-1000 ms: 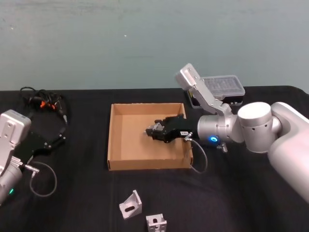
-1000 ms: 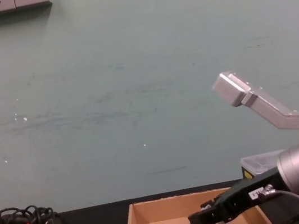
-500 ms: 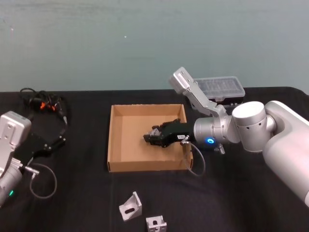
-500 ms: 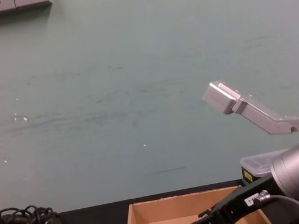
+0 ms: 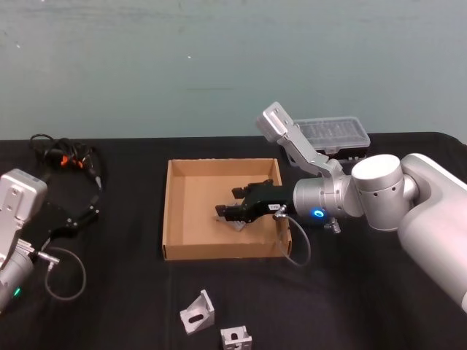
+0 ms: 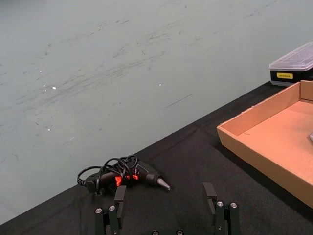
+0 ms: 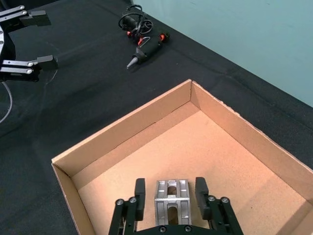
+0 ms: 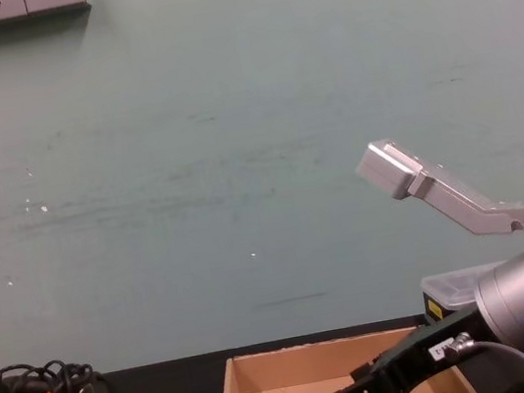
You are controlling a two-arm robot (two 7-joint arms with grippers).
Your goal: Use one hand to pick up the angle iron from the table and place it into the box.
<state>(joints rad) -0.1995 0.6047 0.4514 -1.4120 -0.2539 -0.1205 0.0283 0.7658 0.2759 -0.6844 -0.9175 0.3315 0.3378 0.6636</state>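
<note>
Right gripper (image 7: pixel 170 182) low inside the box (image 7: pixel 122 132), jaws parted, clamping nothing. Angle iron (image 7: pixel 171 201) lies on the box floor between its 2 fingers, slim gaps either side. Left gripper (image 6: pixel 164 187) parked, spread wide.

The right claw (image 5: pixel 228 205) is black, on a silver-grey arm (image 5: pixel 379 193) that bears a glowing blue ring (image 5: pixel 315 214). Between the claw's fingers lies a bright silver angle iron (image 7: pixel 171 200) — its face ribbed and slotted. Beneath the claw the box (image 5: pixel 166 211) is plain tan cardboard, and the table (image 5: pixel 350 292) around it is matte black. Behind the claw, a black case (image 5: pixel 336 133) has a clear lid. Far ahead of the claw's tips, a black tool (image 7: pixel 146 46) shows orange-red marks. The wall (image 5: pixel 219 58) is pale teal, faintly scuffed.
</note>
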